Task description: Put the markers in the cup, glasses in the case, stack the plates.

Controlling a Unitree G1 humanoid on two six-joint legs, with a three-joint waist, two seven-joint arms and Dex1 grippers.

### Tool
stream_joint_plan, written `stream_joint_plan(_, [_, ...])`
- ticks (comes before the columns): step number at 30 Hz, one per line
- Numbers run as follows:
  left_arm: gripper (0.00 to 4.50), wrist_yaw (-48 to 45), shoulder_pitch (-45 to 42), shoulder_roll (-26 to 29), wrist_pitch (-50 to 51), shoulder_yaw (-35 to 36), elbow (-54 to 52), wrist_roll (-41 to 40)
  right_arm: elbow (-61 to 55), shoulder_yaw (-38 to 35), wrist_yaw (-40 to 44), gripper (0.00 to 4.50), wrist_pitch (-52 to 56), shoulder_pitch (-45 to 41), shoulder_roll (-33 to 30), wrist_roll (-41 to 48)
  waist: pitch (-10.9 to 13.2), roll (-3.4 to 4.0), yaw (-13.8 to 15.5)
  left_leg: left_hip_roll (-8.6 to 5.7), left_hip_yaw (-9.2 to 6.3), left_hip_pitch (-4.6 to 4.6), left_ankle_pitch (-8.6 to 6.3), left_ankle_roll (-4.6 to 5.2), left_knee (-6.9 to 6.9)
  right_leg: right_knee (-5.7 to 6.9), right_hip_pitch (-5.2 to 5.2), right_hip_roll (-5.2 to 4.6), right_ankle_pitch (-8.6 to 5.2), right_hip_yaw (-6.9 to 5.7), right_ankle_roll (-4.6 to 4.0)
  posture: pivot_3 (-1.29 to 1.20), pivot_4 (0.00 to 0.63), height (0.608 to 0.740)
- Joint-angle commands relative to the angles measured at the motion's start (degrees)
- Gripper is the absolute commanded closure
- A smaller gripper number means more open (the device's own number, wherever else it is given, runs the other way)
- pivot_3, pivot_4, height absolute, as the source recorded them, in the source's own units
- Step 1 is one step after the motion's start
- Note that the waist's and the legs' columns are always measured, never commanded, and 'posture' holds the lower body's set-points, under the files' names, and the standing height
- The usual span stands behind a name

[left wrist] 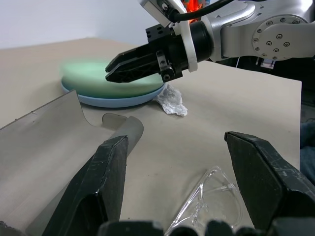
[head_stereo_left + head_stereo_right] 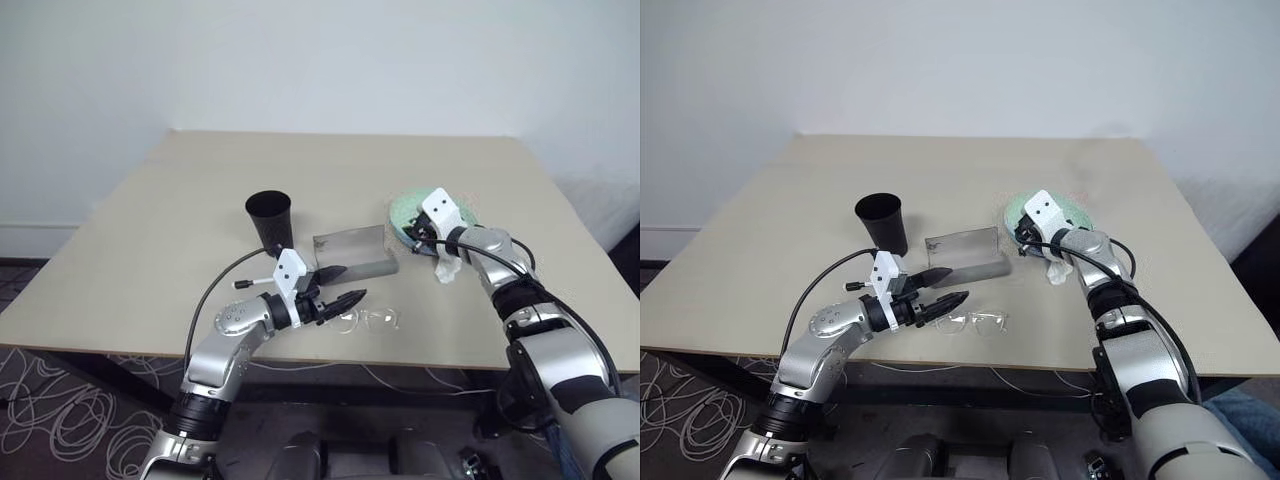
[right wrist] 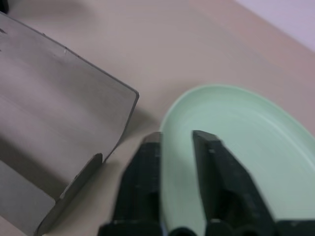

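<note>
Mint-green plate (image 3: 236, 147) lies stacked on the light blue plate (image 1: 106, 101) toward the tabletop's (image 2: 140, 230) right edge; the right pincer (image 3: 174, 147) hovers over its rim, fingers slightly parted, holding nothing. The left pincer (image 1: 174, 162) is spread wide and empty just above the clear glasses (image 2: 368, 319) by the front edge. The grey case (image 2: 352, 254) stands open mid-tabletop, black cup (image 2: 269, 220) beside it, one marker (image 2: 250, 283) near the front.

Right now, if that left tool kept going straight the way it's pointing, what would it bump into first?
Probably the glasses, lying on the table just ahead of the open left tool. Depth is unclear; if it passes above them, the crumpled white scrap comes next.
</note>
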Motion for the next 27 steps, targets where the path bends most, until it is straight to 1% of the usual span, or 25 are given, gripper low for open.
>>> stream_joint_plan(1, [1.17,0.2,-0.4,0.3,-1.0,0.8,-2.1,-0.1,-1.0,-1.8,-0.6,2.76,-2.9,-2.2,-0.7,-0.1,0.0,0.00,0.0,0.00,0.00,0.00,0.00,0.00,0.00,0.07,-0.03,0.00,0.00,0.02,0.00,0.00,0.000,0.740])
stream_joint_plan(4, [1.17,0.2,-0.5,0.4,-1.0,0.8,-2.0,0.0,-2.9,-2.3,-0.9,2.76,-2.9,-1.7,-1.6,-0.2,0.0,0.01,0.0,0.00,0.00,0.03,0.05,-0.09,0.01,0.26,-0.10,0.01,-0.06,0.03,-0.09,0.00,0.000,0.740])
stream_joint_plan(6, [1.17,0.2,-0.6,0.4,-1.1,0.8,-1.9,0.0,-6.2,-3.6,0.3,2.76,0.2,-0.7,-2.7,1.2,0.0,0.01,0.0,0.00,-0.01,0.05,0.08,-0.10,0.02,0.31,-0.09,0.01,-0.06,0.04,-0.10,0.00,0.000,0.740])
stream_joint_plan(11, [1.17,0.2,-0.8,0.2,-1.1,0.5,-1.6,0.1,-18.2,-7.0,2.9,2.76,15.2,4.1,-6.2,4.7,0.0,0.02,0.1,-0.01,-0.03,0.05,0.10,-0.12,0.12,0.35,-0.04,0.01,-0.05,0.03,-0.12,0.00,0.000,0.740])
stream_joint_plan(14, [1.17,0.2,-1.1,0.1,-1.2,0.3,-1.3,0.2,-23.4,-8.0,4.2,2.20,22.5,6.4,-8.0,5.9,0.0,0.02,0.1,-0.01,-0.01,0.04,0.09,-0.12,0.16,0.35,-0.04,0.00,-0.06,0.04,-0.12,0.00,0.000,0.740])
stream_joint_plan(16, [1.17,0.2,-1.3,0.0,-1.3,0.3,-1.2,0.2,-25.3,-8.3,4.2,1.55,25.6,7.2,-8.8,6.1,0.0,0.05,0.0,-0.01,0.01,0.03,0.10,-0.11,0.17,0.35,-0.05,0.00,-0.05,0.05,-0.12,0.00,0.000,0.740])
stream_joint_plan(20, [1.17,0.0,-1.9,-0.3,-1.5,0.2,-0.5,0.3,-24.6,-9.4,1.9,0.18,34.1,7.2,-11.0,5.2,0.0,0.05,0.1,-0.01,0.04,0.03,0.09,-0.12,0.21,0.37,-0.06,-0.01,-0.05,0.07,-0.13,0.00,0.000,0.740])
stream_joint_plan(21, [1.17,0.0,-1.9,-0.3,-1.5,0.2,-0.5,0.4,-25.1,-8.9,2.3,0.05,35.5,7.4,-11.4,5.0,0.0,0.05,0.1,-0.01,0.04,0.02,0.09,-0.13,0.23,0.37,-0.06,-0.01,-0.05,0.07,-0.13,0.00,0.000,0.740])
stream_joint_plan(27, [1.17,-0.2,-1.8,-0.3,-1.7,0.3,-0.3,0.3,-29.2,-8.6,5.7,0.05,40.8,10.9,-12.3,6.8,0.0,0.05,0.0,-0.01,0.06,-0.02,0.08,-0.13,0.27,0.34,-0.07,-0.03,-0.05,0.07,-0.12,0.00,0.000,0.740])
